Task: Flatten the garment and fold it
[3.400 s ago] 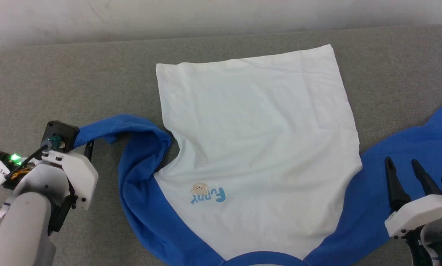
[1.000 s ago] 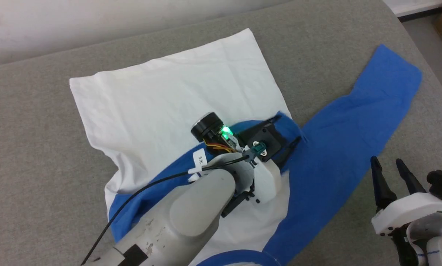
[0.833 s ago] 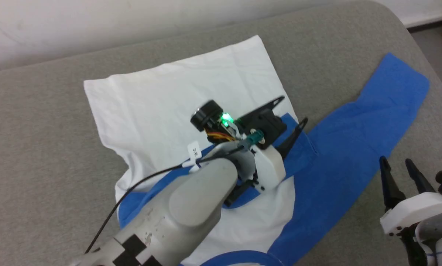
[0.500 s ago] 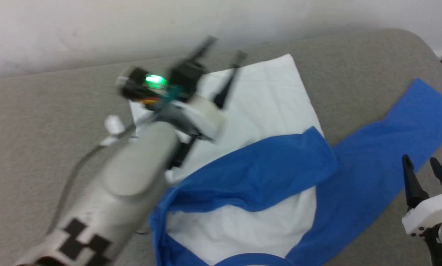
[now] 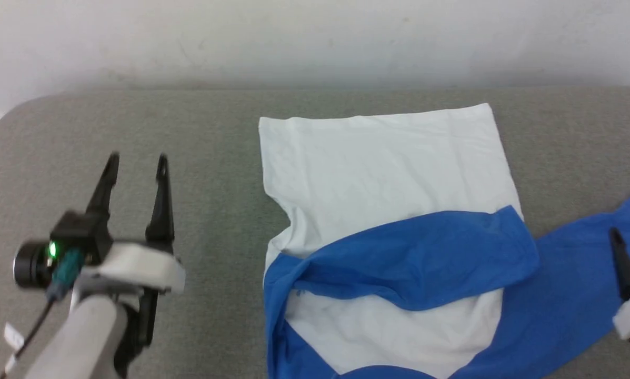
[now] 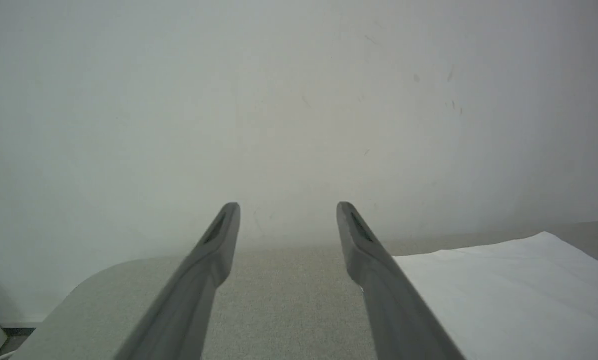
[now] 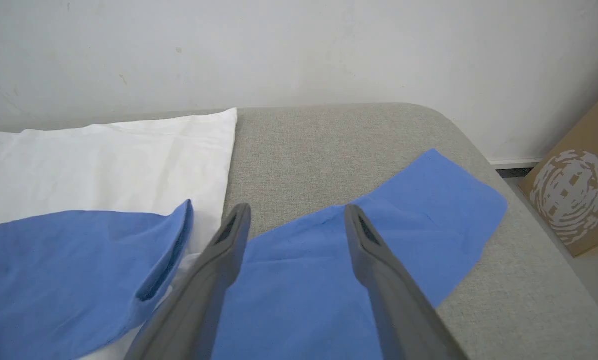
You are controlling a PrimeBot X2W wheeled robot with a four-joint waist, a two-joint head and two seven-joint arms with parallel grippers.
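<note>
On the grey bench (image 5: pixel 188 131), the shirt (image 5: pixel 383 163) lies flat with one blue sleeve (image 5: pixel 420 252) folded across its chest. Left fingers (image 5: pixel 161 202) and right fingers (image 7: pixel 373 260) both stand spread, holding nothing.

The shirt (image 5: pixel 378 168) ran off the head view's bottom edge at the collar, one sleeve (image 5: pixel 572 295) off the right edge; the other sleeve (image 5: pixel 420 258) lay folded over the chest. The right gripper (image 5: pixel 621 258) was cut there to one finger. The left gripper (image 5: pixel 136 163) looked blurred. A cardboard box (image 7: pixel 573 200) was cropped.
</note>
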